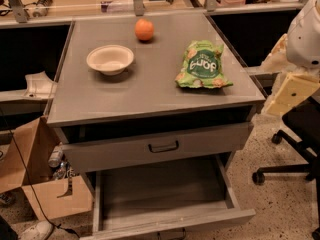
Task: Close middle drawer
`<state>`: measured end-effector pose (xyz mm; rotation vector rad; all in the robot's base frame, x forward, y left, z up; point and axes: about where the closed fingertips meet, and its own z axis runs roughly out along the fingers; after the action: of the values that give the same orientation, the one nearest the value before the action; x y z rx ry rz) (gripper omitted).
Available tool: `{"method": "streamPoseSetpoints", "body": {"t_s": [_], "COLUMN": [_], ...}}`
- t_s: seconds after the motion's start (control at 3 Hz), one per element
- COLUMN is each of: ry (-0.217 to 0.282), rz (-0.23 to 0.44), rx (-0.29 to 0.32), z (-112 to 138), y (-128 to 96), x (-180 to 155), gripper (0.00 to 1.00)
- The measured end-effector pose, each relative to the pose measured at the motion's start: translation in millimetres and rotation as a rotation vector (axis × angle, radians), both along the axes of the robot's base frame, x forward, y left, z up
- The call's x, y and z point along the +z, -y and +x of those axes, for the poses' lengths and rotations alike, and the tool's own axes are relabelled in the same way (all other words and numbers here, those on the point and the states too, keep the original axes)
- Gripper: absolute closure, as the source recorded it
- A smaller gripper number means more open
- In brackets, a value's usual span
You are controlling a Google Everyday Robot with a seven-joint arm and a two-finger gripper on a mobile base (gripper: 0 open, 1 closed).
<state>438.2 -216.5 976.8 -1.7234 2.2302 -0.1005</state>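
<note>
The middle drawer [165, 189] is pulled far out of the grey cabinet. Its long shallow tray is empty and its low front panel [172, 223] is at the bottom edge of the view. Above it the taller-fronted top drawer [160, 146], with a dark bar handle, stands slightly out. The lowest drawer is out of view. My gripper [287, 86], cream-coloured under a white wrist, hangs at the right edge of the view. It is beside the cabinet's right side well above countertop height and touches nothing.
On the cabinet top [150, 89] are a white bowl [110, 59], an orange [144, 29] and a green chip bag [202, 65]. A cardboard box [35, 169] stands on the floor at the left. An office chair base [285, 171] is at the right.
</note>
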Motion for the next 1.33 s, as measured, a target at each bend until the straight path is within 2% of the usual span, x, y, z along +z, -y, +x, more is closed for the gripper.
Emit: {"method": "streamPoseSetpoints", "body": {"t_s": [0.33,0.67,1.0,1.33], "ry": [0.000,0.051,0.081,0.056], "rz": [0.000,-0.022,-0.049,-0.053], "rx": [0.000,-0.019,-0.070,-0.096], "z": [0.0,7.3,3.7,-4.8], "y": [0.0,3.5,12.1,15.3], "x": [0.0,12.0,-1.3,-31.0], "gripper": [0.62,0.85,1.00,1.00]}}
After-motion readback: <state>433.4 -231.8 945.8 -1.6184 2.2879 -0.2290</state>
